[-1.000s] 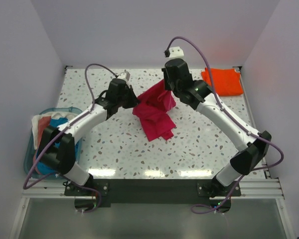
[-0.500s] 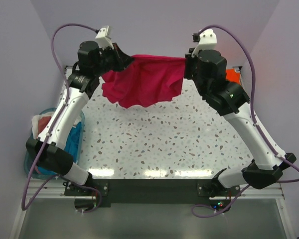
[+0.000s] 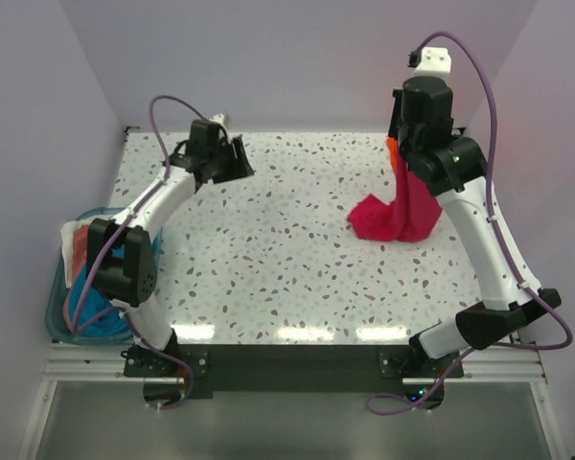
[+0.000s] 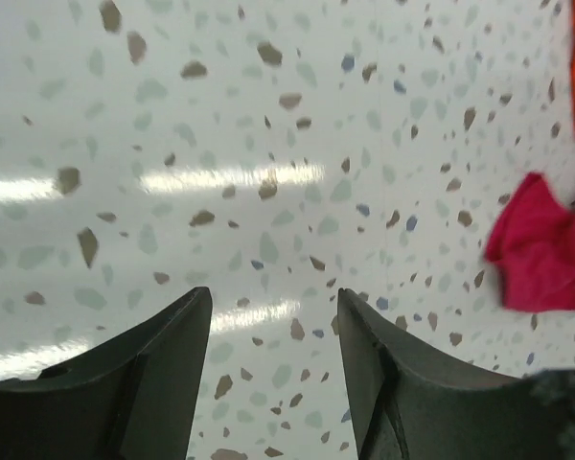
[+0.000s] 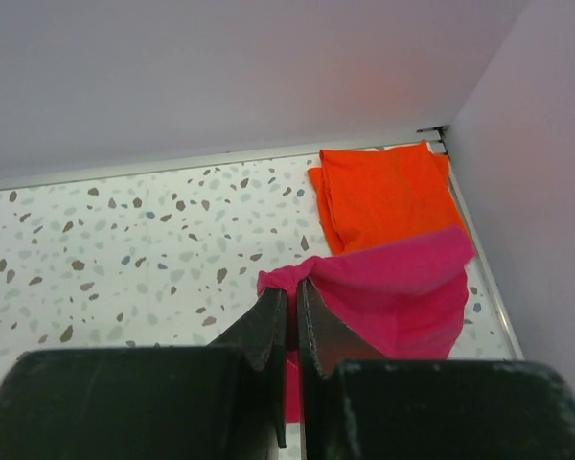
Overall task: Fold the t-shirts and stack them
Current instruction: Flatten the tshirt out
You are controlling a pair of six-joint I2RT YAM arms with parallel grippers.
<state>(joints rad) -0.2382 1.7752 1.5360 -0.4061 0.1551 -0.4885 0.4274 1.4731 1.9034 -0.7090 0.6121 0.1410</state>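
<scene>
Your left pincer [image 3: 240, 159] stands open and holds nothing, above the far left part of the tabletop [image 3: 287, 278]. In its wrist view only bare speckled surface shows between the fingers. Your right pincer [image 5: 289, 299] is raised near the far right corner, pinched closed on an edge of the magenta-pink t-shirt [image 3: 412, 211]. The shirt hangs from it in a narrow drape, and its lower end lies bunched on the tabletop. The orange t-shirt [image 5: 383, 192] lies folded flat in the far right corner, just behind the pink one. You cannot tell from these views whether the two touch. A blue basket [image 3: 56, 307] with more cloth in it sits at the left edge.
</scene>
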